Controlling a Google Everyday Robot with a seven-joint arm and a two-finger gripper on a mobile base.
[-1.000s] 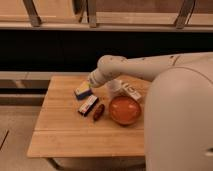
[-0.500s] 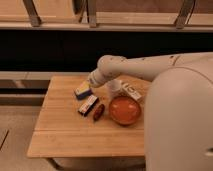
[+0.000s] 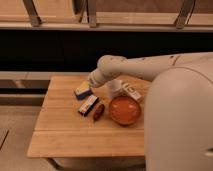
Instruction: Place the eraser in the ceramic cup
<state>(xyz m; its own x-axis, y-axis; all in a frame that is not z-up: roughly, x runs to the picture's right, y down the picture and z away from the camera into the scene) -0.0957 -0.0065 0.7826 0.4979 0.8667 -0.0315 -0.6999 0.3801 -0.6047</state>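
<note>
Hovering just beyond the eraser, your end effector, grip state unclear, could grab the blue block instead.

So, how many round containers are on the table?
2: cup, with the bowl just in front. Claw is left of the cup. Robot's body may hide others.

**No legible text anywhere**

No lettering, label, brand or number can be read on anything on the surface. The eraser shows red and dark bands but no readable print. The end effector, just above the blue block, bears no legible marking.
</note>
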